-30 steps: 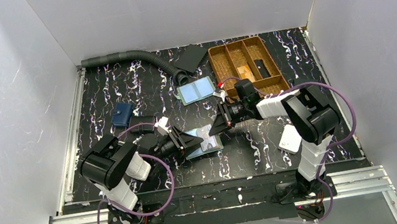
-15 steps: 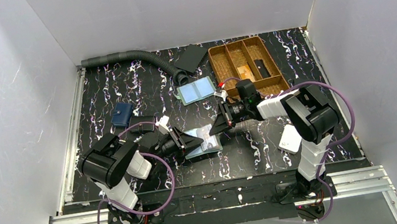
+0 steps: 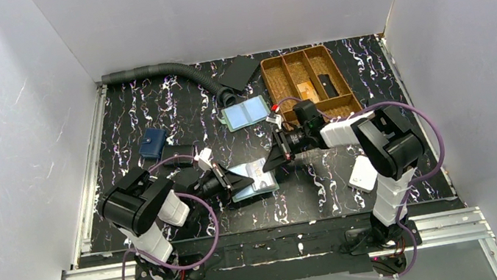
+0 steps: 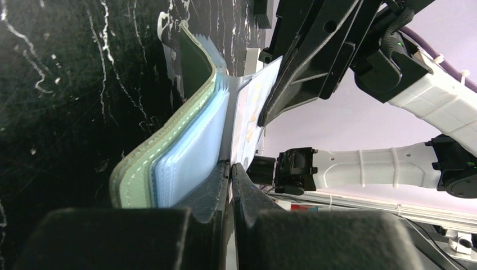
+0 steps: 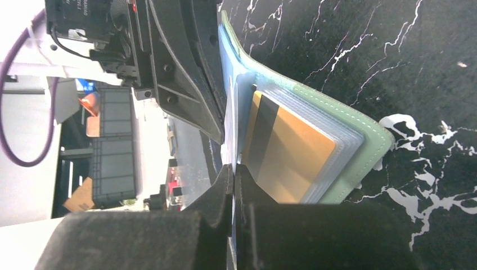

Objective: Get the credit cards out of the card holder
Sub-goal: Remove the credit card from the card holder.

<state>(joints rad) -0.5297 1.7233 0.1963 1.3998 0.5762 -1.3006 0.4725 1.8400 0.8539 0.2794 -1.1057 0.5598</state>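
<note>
The left gripper has its jaws pinched shut on an upright clear leaf of the card holder, which lies open between the arms. A pale card stands in that leaf, its long axis pointing toward the right gripper. That gripper's jaws appear closed on the card's far end, so extraction should run rightward.

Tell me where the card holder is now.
Top view: the card holder sits near the front centre of the mat, between the left gripper and the right gripper, both pinching its sleeves.
</note>
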